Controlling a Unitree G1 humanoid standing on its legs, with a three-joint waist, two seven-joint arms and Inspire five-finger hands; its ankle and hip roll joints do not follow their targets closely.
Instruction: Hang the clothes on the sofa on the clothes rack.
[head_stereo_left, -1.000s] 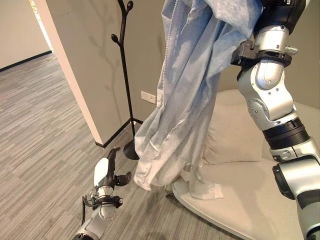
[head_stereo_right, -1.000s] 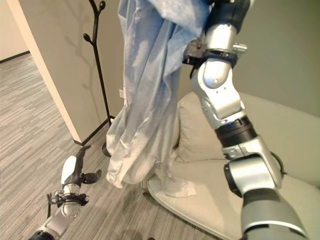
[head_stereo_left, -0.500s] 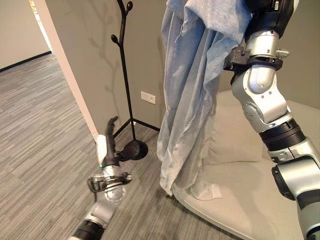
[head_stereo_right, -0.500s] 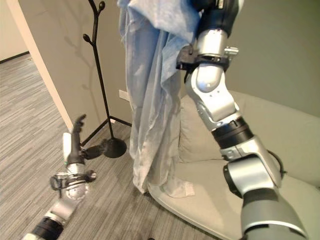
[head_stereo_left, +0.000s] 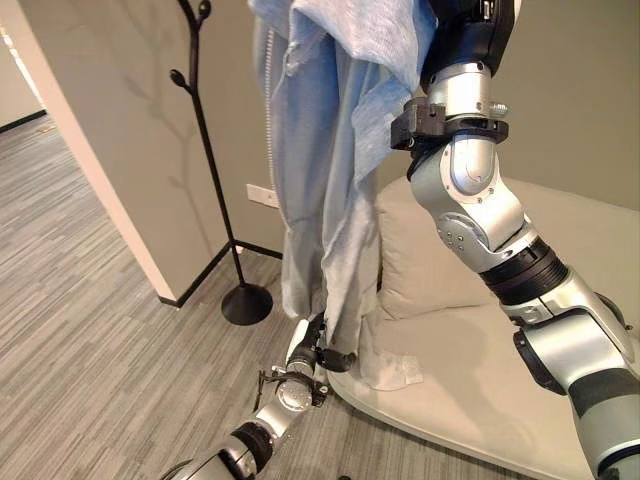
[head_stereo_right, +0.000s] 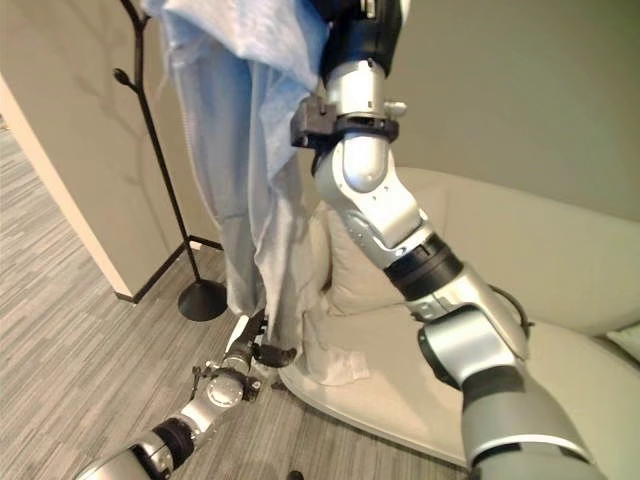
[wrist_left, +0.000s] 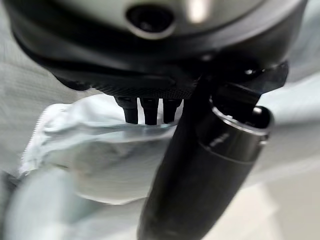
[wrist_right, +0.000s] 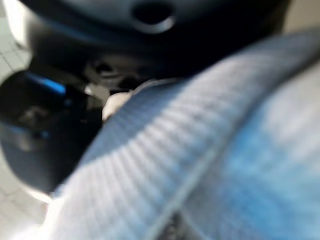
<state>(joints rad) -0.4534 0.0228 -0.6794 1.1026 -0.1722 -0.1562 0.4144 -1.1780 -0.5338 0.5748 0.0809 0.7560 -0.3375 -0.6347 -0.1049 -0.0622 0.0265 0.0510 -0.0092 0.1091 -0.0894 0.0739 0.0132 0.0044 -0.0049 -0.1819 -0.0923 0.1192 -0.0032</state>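
Observation:
A light-blue garment hangs full length from my raised right arm, between the black clothes rack and the cream sofa. Its lower end rests on the sofa's front edge. In the right wrist view the cloth runs straight into my right hand, which holds it. My left hand is low, just under the garment's hem, with its fingers straight and pointing up into the cloth. In the left wrist view its fingertips touch the pale fabric and the thumb sticks out.
The rack's round base stands on grey wood-pattern floor beside a beige wall corner. Its bare pegs rise left of the garment. A cushion leans on the sofa behind the cloth. A wall socket sits low.
The whole view has shifted, so the camera moved. My left hand went from near the rack's base over to the garment's hem. The garment now hangs narrower and straighter.

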